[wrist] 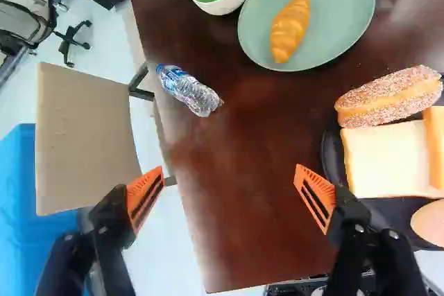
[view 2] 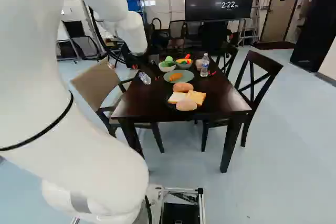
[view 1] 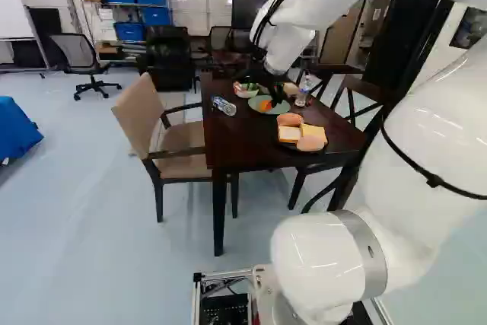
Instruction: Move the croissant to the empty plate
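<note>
In the left base view my gripper (view 1: 275, 90) hangs over the table by the green plate (view 1: 259, 110). The wrist view shows the gripper (wrist: 229, 188) wide open, nothing between its fingers, above the table's edge. Ahead of it, a golden croissant (wrist: 289, 27) lies on the green plate (wrist: 340, 15), apart from the fingers. Beside the gripper is a black plate (wrist: 388, 207) loaded with a seeded bun (wrist: 390, 97), bread slices (wrist: 388, 159) and a smooth roll (wrist: 431, 222). The right base view shows the croissant (view 2: 175, 76) too.
A plastic bottle (wrist: 187, 90) lies on the dark table (wrist: 243, 143), while another (view 2: 205, 65) stands beyond the green plate. Two bowls, one white (view 2: 167, 67) and one grey (view 2: 184, 64), hold toy food. A beige chair (view 1: 144, 118) and dark wooden chairs (view 2: 255, 85) flank the table.
</note>
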